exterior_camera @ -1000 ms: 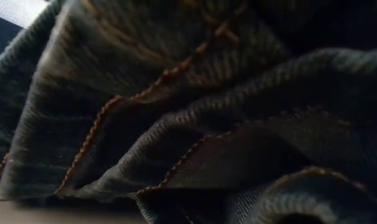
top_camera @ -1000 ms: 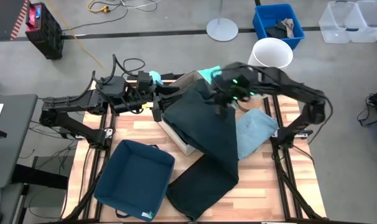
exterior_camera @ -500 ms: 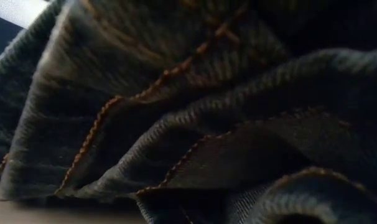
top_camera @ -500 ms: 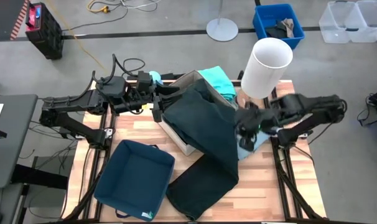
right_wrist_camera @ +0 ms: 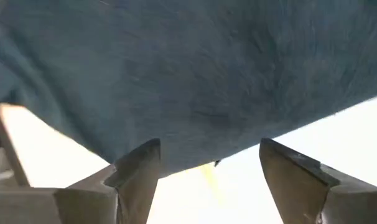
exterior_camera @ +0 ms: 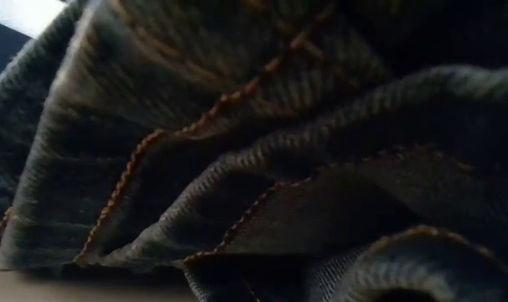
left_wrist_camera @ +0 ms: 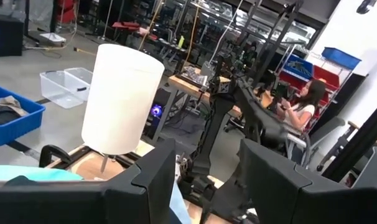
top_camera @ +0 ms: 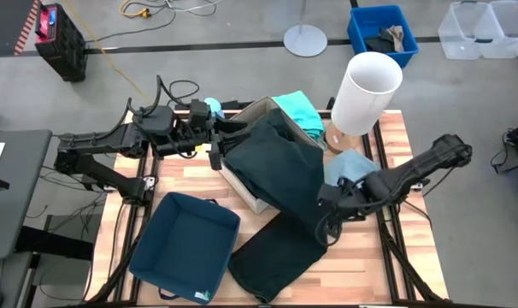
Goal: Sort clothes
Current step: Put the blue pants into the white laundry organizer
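High view: right gripper [top_camera: 325, 224], fingers spread, over jeans [top_camera: 285, 184].

The jeans [top_camera: 285, 175] drape from inside the beige fabric box [top_camera: 242, 184] out over its front wall onto the table [top_camera: 195, 180]. Left of the box's front lies the navy fabric box [top_camera: 186, 248]; right of it, the pale blue garment [top_camera: 349, 162]; behind it, the turquoise garment [top_camera: 300, 109].

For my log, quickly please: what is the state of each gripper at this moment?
Left gripper: open, holding nothing, near the beige box.
Right gripper: open, holding nothing, low over the jeans.
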